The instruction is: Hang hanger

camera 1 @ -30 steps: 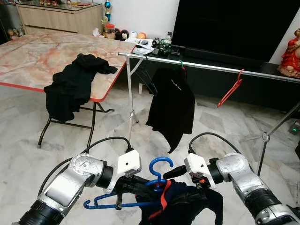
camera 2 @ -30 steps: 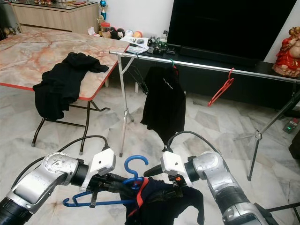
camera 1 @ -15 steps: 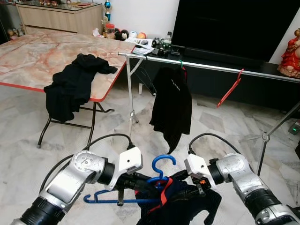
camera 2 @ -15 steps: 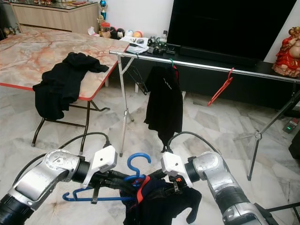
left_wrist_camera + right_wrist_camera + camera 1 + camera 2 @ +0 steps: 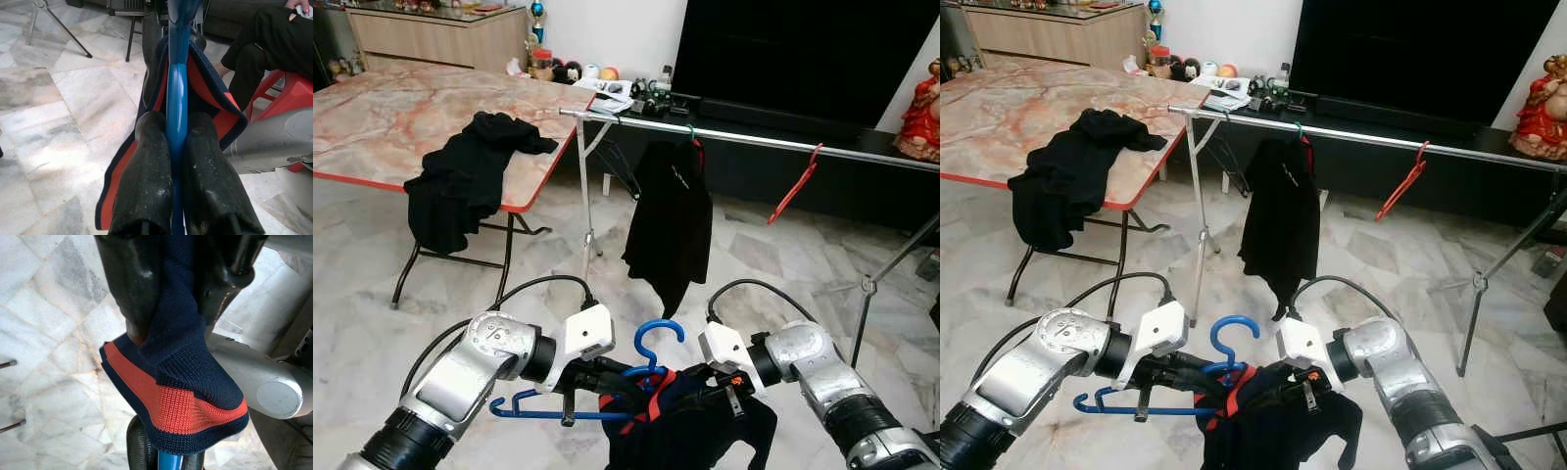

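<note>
A blue hanger (image 5: 651, 354) is held low in front of me, hook up, with my left gripper (image 5: 612, 377) shut on its bar (image 5: 176, 112). A dark navy garment with an orange-red collar band (image 5: 690, 426) hangs partly over the hanger. My right gripper (image 5: 705, 397) is shut on the knit collar (image 5: 181, 377). The metal clothes rail (image 5: 744, 139) stands ahead, carrying a black shirt (image 5: 671, 220) on a green hanger and an empty red hanger (image 5: 793, 186).
A marble-topped folding table (image 5: 401, 113) with black clothes (image 5: 460, 176) draped over its edge is to the left. A dark TV unit (image 5: 803, 59) stands behind the rail. A person sits on a red stool (image 5: 279, 83) in the left wrist view.
The garment sits on the hanger much as before, and the hanging black shirt has swung. Both grippers keep their holds.
</note>
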`<state>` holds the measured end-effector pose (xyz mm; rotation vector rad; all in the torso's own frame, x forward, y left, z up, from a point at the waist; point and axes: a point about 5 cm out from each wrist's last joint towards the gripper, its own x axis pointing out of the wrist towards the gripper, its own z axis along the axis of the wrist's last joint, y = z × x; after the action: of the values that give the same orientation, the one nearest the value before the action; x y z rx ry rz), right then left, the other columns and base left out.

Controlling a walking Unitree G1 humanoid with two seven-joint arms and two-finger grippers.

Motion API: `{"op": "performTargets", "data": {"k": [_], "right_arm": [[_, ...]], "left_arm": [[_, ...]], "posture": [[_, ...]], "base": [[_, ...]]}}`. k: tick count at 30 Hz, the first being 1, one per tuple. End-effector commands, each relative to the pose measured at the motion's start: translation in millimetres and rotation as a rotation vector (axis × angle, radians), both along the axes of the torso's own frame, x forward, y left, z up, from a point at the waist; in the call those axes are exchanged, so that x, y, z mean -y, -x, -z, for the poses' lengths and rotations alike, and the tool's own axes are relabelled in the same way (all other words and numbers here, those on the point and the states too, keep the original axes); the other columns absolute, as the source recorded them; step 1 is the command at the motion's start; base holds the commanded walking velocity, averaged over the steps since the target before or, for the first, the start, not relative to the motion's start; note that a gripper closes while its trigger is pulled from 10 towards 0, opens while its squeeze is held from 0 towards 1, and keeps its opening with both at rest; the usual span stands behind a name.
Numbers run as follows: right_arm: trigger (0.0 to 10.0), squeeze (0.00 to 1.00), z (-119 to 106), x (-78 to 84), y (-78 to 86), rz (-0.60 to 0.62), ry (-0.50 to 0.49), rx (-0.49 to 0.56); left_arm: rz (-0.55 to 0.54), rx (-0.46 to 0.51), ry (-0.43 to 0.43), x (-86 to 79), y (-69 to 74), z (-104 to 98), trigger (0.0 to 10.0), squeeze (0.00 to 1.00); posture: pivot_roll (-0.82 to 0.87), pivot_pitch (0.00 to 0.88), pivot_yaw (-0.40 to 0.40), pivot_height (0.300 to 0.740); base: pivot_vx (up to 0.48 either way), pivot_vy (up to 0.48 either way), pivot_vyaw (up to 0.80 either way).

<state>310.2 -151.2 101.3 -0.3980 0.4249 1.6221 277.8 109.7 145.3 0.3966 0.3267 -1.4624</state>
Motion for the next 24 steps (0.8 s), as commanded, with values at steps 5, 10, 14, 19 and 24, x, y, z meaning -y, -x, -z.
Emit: {"op": "performTargets", "data": {"k": [5,10,14,19,24], "right_arm": [[0.0,0.0,5,0.4,3.5,-0.012,0.012,-0.024],[0.0,0.0,6,0.5,4.5,-0.014,0.016,-0.029],[0.0,0.0,8,1.2,4.9,-0.012,0.025,-0.029],[0.0,0.0,10,1.9,5.3,-0.009,0.037,-0.028],[0.0,0.0,17,9.6,6.1,0.024,0.105,-0.021]], "left_arm": [[-0.002,0.093,0.043,4.7,-8.1,-20,10.0,0.0],[0.027,0.089,0.028,2.7,-4.6,-18,10.0,0.0],[0.033,0.096,0.017,1.0,-4.4,-16,10.0,0.0],[0.039,0.088,0.018,-0.3,-4.0,-15,10.0,1.0],[0.034,0.069,-0.019,-7.5,-1.5,-10,10.0,1.0]], "posture": [[0.13,0.002,-0.114,0.74],[0.12,0.002,-0.112,0.74],[0.12,0.002,-0.113,0.74],[0.13,0.001,-0.114,0.74],[0.13,0.0,-0.116,0.74]], "base": [[0.0,0.0,0.0],[0.0,0.0,0.0],[0.0,0.0,0.0],[0.0,0.0,0.0],[0.0,0.0,0.0]]}}
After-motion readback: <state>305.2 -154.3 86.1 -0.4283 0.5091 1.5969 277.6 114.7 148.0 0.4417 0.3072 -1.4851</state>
